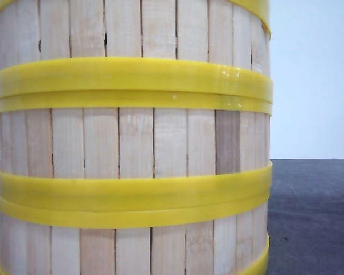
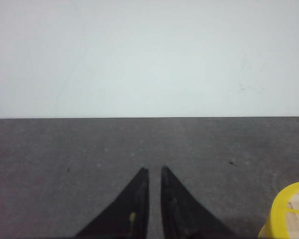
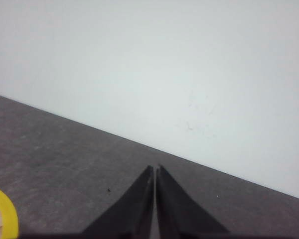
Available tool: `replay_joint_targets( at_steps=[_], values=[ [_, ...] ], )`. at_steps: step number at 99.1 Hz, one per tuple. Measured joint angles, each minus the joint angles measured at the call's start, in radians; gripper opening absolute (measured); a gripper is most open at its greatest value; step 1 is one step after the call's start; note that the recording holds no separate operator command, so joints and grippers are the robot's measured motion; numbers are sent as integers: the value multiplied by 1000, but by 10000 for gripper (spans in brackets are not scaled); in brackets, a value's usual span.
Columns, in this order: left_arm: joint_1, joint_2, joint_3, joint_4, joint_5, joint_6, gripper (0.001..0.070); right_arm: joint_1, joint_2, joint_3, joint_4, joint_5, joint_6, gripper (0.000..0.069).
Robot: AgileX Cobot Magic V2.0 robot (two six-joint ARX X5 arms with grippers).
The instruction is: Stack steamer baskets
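Dark grey table (image 1: 315, 217), pale wall (image 1: 315, 74); steamer baskets (image 1: 132, 143) stacked. Left gripper (image 2: 155, 172) nearly closed, narrow gap, empty. Right gripper (image 3: 155, 169) pressed together, empty.

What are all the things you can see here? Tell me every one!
steamer baskets: three tiers show, pale wooden slats with bright yellow rims, stacked one on another and filling the front view; a yellow edge also shows in each wrist view.
table: one, dark grey, under the stack and under both claws.
wall: one, pale whitish, behind the table.
left claw: one, black, tips almost together with a thin gap, nothing between them, beside the stack and apart from it.
right claw: one, black, tips together, nothing between them, also apart from the stack.
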Motion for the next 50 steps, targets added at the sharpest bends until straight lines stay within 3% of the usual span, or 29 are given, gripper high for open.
replay_joint_targets(
  at_steps=[27, 50],
  values=[
    [0, 0, 0, 0, 0, 0, 17, -14, -8, 0, -8, -13, 0, 4],
    [0, 0, 0, -1, -2, 0, 17, -265, -189, -28, -259, -130, 0, 4]
  ],
)
